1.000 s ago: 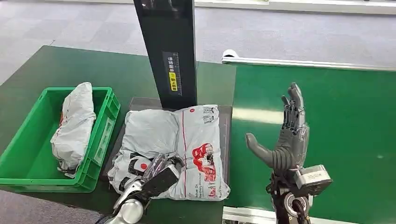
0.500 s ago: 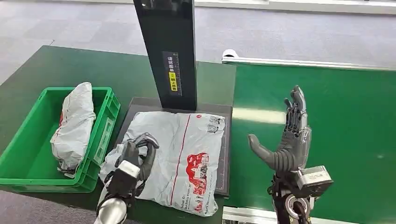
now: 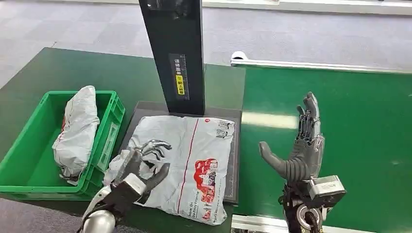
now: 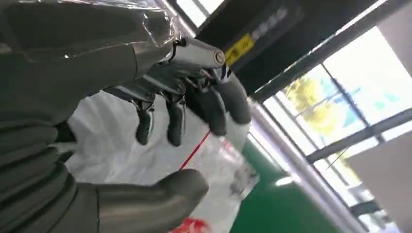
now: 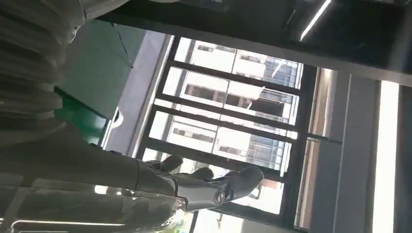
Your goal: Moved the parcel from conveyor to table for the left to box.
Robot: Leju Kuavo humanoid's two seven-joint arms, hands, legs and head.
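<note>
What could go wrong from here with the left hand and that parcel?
1. The left hand is open over the parcel corner; closing may catch only loose film and slip.
2. The parcel overhangs the black platform; a drag could drop it.
3. The green crate already holds a bag, so room is tight.

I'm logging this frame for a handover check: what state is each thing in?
Left hand: open, fingers spread above the parcel.
Right hand: open, raised over the conveyor.
Parcel: lying flat on the dark plate.
Green bin: holds one grey bag.
</note>
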